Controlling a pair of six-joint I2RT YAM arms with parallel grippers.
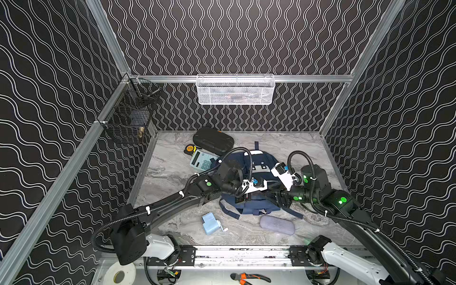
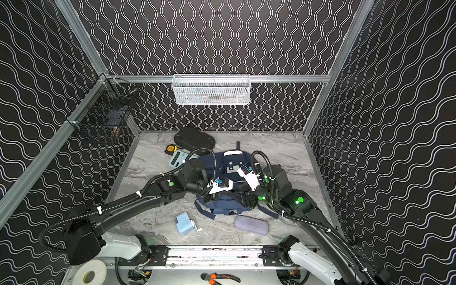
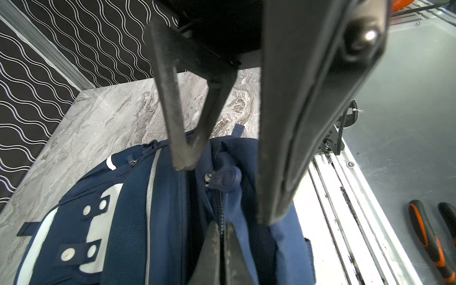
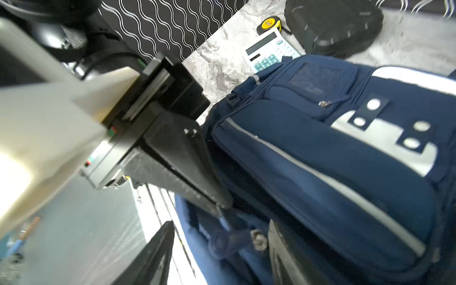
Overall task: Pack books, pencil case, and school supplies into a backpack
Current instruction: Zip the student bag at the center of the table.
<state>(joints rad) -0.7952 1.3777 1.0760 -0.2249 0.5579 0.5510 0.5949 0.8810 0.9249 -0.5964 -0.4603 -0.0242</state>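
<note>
While the backpack (image 1: 251, 208) lies mid-table (image 1: 170, 172) with its patched front up, both arms work at its near edge, where the main zip runs. On the left gripper (image 3: 223, 237) the jaws are clenched, apparently pinching fabric at the zip seam, and the zip teeth run straight into its tips. On the right gripper (image 3: 227, 192) the jaws stand parted and straddle the zip pull (image 3: 222, 177). The pull sits between the fingers, nearer the thin one. Contact with either finger cannot be confirmed.

Handling assessment: the pack is soft cloth, probably light and little filled, so it is likely to buckle and drag rather than resist. The pull tab is small, floppy and easily missed. It is best taken across its flat faces, close to the slider, while the other grip keeps the seam taut. How far the zip is open cannot be told.

Items awaiting packing are all outside the pack. The pencil case (image 1: 277, 225) and pencil sharpener (image 1: 211, 223) lie toward the robot's base, well apart from either jaw. The calculator (image 1: 201, 161) lies just beside the pack's far left corner, next to a tape measure (image 1: 190, 148) and a black hard case (image 1: 213, 140). No books are in view.
</note>
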